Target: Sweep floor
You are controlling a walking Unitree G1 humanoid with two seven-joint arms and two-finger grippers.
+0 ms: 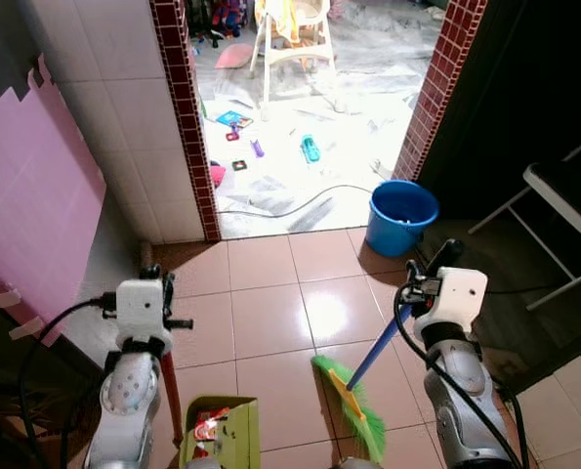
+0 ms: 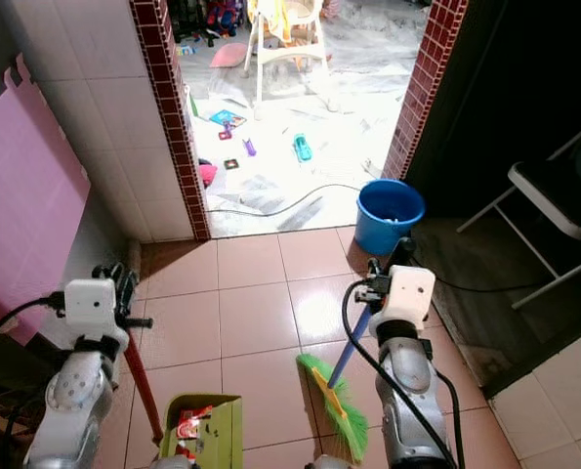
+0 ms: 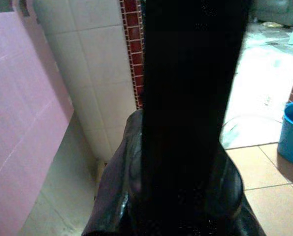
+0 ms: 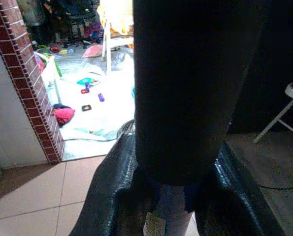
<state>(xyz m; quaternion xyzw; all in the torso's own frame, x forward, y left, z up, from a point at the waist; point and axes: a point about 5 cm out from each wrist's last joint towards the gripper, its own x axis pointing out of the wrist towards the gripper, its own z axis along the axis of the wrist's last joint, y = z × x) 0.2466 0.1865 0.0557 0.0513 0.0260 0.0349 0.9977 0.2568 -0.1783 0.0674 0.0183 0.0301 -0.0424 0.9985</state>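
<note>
Right hand [image 4: 173,196] grips the blue broom handle [image 1: 378,349], label visible.

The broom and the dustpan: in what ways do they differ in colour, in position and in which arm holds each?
The broom has a blue handle and green bristles; the dustpan has a red handle and a yellow-green pan. The broom is in the right gripper, the dustpan in the left gripper. The broom leans with its bristles on the floor tiles; the dustpan's handle stands nearly upright. The dustpan holds red litter; the broom's bristles carry none. Both rest on the floor.
</note>
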